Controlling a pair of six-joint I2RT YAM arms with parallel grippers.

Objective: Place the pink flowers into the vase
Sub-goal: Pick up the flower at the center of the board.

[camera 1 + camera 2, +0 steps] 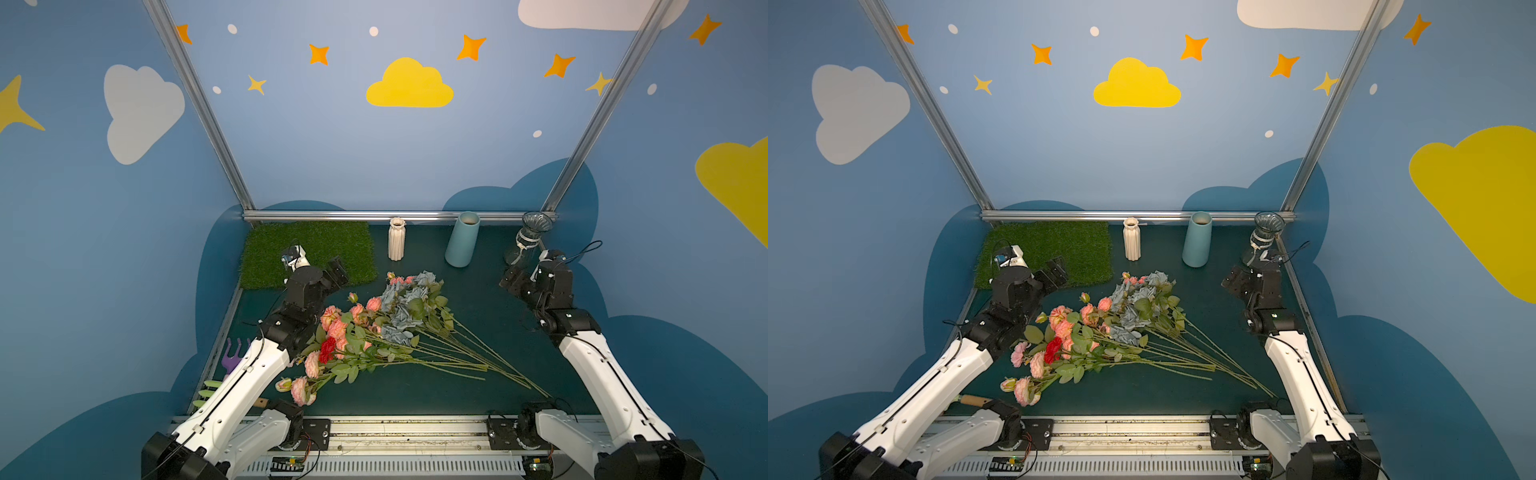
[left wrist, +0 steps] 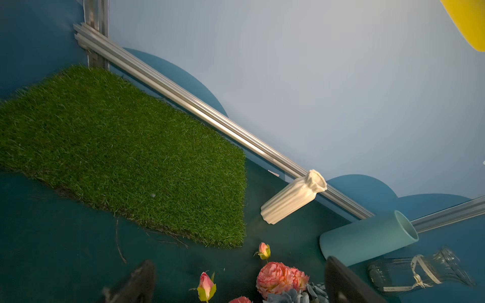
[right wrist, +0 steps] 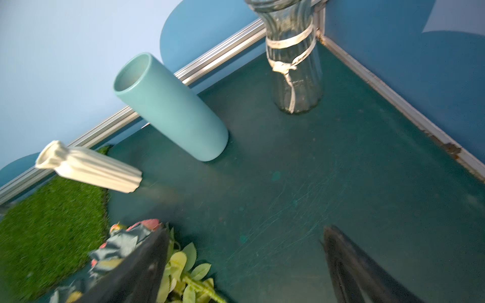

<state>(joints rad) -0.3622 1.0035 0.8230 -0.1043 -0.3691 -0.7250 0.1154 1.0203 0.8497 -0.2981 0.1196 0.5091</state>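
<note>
Blue walls (image 1: 332, 145) with yellow clouds (image 1: 409, 85) and stars (image 1: 471, 47) meet aluminium rails (image 1: 432, 215) at a dark teal floor (image 1: 478, 286).

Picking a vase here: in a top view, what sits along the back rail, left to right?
Green artificial grass mat, cream ribbed ceramic vase, light blue cylindrical vase, clear glass vase with white ribbon.

Left gripper (image 2: 238, 262), jaws spread wide over the dark tabletop (image 2: 52, 236). Pink flowers (image 2: 275, 278) and two buds show between them, with grey-blue roses (image 2: 288, 297) touching the blooms. From the jaws: grass mat (image 2: 126, 157) at 11 o'clock, white ribbed vase (image 2: 291, 199) at 1, teal vase (image 2: 367, 237) at 2, ribbon-tied glass vase (image 2: 420, 272) at 3. Metal rail (image 2: 210, 115) runs behind them.
</note>
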